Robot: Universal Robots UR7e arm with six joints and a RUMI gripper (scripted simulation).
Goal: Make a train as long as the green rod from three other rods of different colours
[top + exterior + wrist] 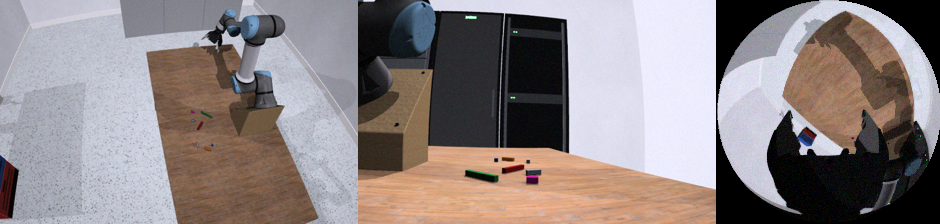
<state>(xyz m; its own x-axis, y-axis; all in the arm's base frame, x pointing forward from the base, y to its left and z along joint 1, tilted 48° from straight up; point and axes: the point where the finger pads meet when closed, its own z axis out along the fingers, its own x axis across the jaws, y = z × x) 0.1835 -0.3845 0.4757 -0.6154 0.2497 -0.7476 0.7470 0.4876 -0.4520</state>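
Note:
A green rod lies slanted on the table. A red rod lies apart from it. A magenta rod and a grey rod lie to their left in the top view. Another grey rod, an orange rod and a blue rod form a loose group farther off. No rods touch. My gripper is open and empty, high above the table's far end, away from all rods.
The wooden table carries the rods. The arm's wedge-shaped base block stands right of the rods in the top view. Dark cabinets stand beyond the table. A red and blue object stands on the floor.

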